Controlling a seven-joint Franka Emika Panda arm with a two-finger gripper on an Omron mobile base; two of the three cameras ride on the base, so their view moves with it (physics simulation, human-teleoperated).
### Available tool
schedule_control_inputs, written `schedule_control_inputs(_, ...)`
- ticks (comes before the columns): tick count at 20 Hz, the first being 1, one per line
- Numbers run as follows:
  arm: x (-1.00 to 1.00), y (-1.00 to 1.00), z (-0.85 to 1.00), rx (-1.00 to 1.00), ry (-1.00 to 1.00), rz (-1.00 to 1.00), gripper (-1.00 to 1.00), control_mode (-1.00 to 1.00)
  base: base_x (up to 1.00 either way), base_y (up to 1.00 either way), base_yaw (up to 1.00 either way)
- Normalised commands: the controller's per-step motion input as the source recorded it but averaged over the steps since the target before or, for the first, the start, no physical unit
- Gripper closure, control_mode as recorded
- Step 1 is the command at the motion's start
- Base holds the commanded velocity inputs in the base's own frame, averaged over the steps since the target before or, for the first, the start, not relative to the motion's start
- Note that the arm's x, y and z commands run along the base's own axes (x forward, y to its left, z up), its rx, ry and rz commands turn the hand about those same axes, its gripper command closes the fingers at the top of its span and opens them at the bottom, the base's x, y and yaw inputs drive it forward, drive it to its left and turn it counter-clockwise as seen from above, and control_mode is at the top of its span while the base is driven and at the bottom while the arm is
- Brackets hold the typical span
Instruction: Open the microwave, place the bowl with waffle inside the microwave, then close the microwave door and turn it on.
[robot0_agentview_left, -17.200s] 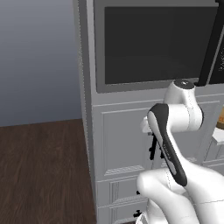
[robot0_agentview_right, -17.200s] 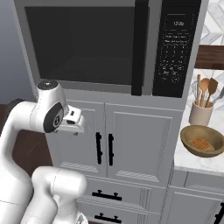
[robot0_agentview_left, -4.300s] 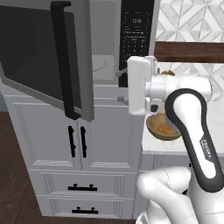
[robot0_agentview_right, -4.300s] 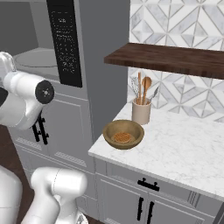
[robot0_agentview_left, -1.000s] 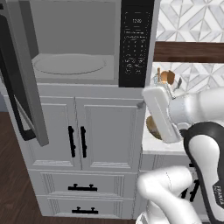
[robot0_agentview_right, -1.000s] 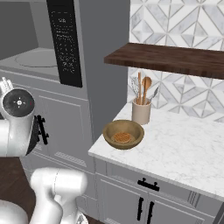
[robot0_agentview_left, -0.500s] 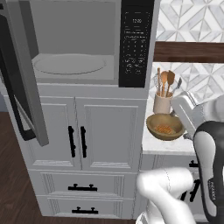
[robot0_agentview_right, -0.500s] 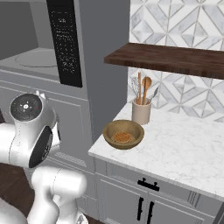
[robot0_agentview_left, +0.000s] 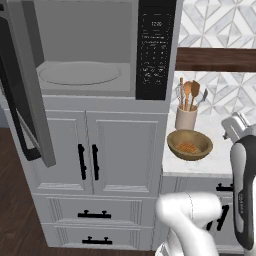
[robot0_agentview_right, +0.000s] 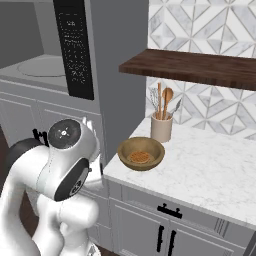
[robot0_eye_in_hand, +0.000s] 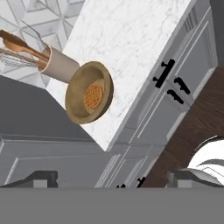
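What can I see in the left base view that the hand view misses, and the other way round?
The left base view alone gives the microwave, its round turntable plate, the black keypad and the microwave door swung open.

The hand view alone gives the gripper's two dark finger tips, standing wide apart and holding nothing.

Both show the bowl with waffle on the marble counter, with the utensil crock beside it.

place: kitchen | evidence: built-in microwave, marble counter, grey cabinets
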Motion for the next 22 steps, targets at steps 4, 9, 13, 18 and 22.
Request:
schedule_control_inputs(4, 0.43, -0.62, -0.32, 0.0, 0.08, 0.0, -1.0, -1.0, 0.0, 0.0, 0.0)
schedule_control_inputs(9, 0.59, -0.31, -0.3, -0.01, 0.1, 0.05, -1.0, -1.0, 0.0, 0.0, 0.0)
schedule_control_inputs(13, 0.5, -0.08, -0.46, -0.08, 0.06, 0.06, -1.0, -1.0, 0.0, 0.0, 0.0)
schedule_control_inputs(18, 0.48, -0.22, -0.37, -0.01, 0.01, 0.09, -1.0, -1.0, 0.0, 0.0, 0.0)
schedule_control_inputs(22, 0.45, -0.36, -0.34, 0.0, 0.01, 0.11, -1.0, -1.0, 0.0, 0.0, 0.0)
